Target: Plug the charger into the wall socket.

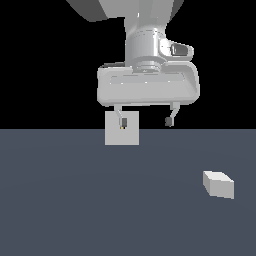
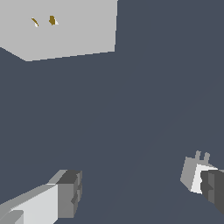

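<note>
1. Charger (image 1: 218,184) first, since it sits nearest in the exterior view: a small off-white block lying on the dark worktop (image 1: 75,210), toward the exterior view's right, with nothing touching it. The wrist view shows two short prongs sticking out of one end (image 2: 201,156).
2. My guess on handling: rigid and light, with smooth plain sides, so probably a bit slippery. I'd grab it across the two long flat sides, mid-body, well clear of the prongs, so they stay free for the holes. Squeeze it off-centre and it could twist in the grip.
3. Pincer (image 1: 145,121) hangs above the worktop, farther back than the charger, spread wide with nothing between the fingers. In the wrist view, one fingertip (image 2: 70,192) is well apart from the other, which overlaps the charger at the frame's edge.
4. Wall socket (image 1: 122,128) is farthest back: a flat light-grey square plate standing upright on the worktop, with two tiny yellowish holes (image 2: 43,20) near its centre. It's well apart from the charger, so pickup comes first.
</note>
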Motion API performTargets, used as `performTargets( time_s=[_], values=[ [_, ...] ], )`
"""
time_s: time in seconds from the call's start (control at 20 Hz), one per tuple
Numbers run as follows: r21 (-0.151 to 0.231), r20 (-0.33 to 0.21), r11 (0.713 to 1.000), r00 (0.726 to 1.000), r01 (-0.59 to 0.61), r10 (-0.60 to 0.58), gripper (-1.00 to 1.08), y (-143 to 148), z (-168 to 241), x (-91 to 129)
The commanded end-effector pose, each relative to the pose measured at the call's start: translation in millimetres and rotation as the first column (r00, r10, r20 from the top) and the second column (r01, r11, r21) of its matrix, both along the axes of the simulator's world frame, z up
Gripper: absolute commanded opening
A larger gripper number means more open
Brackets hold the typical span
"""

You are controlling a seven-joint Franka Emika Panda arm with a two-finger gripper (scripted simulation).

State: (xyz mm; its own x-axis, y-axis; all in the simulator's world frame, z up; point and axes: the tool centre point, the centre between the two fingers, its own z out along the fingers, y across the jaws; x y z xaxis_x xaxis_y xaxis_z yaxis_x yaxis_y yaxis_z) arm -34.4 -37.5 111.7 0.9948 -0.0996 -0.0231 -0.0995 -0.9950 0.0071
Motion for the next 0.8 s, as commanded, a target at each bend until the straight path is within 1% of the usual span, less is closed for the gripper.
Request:
performTargets(
  time_s=[0.0,0.45,0.75],
  values=[
    [-0.004,0.019,1.000,1.000,0.024,-0.024,1.00,-12,-5,-6],
    [-0.014,0.110,0.991,0.986,0.132,-0.130,1.00,-64,-27,-36],
    [-0.015,0.154,0.983,0.972,0.184,-0.180,1.00,-88,-40,-52]
  ],
)
